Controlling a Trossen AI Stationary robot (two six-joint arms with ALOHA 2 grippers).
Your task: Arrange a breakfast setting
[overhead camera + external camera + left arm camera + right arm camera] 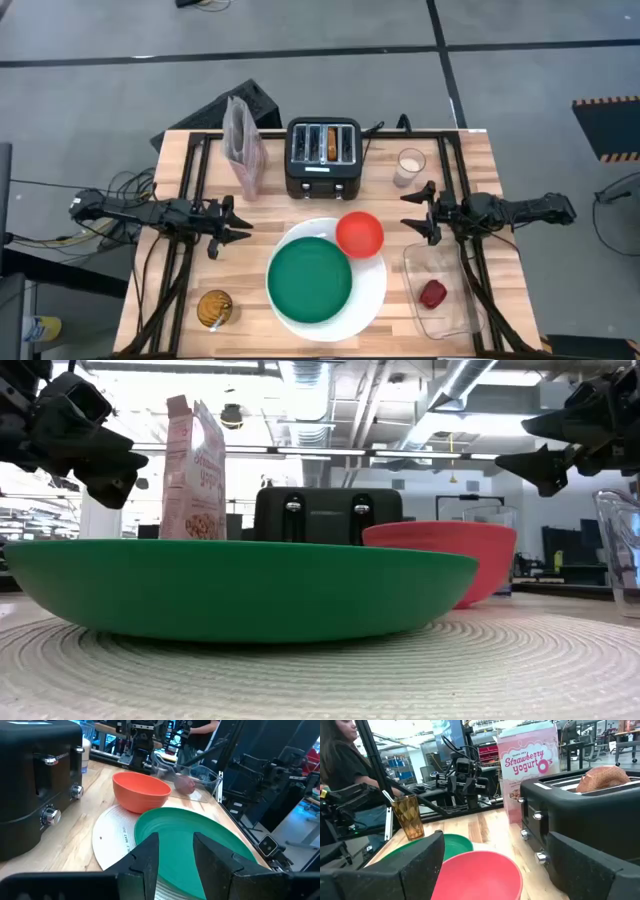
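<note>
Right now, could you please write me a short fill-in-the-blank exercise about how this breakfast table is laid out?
1. The green plate rests on the larger ____ mat.
2. The bagel sits in a slot of the black ____.
3. The small red food piece lies inside the clear ____.
4. The red bowl is ____.

Missing words: white; toaster; tray; empty

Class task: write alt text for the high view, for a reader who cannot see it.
Seen from above, a green plate sits on a white mat with a red bowl at its edge, below a black toaster. The left gripper and right gripper hover either side.
</note>
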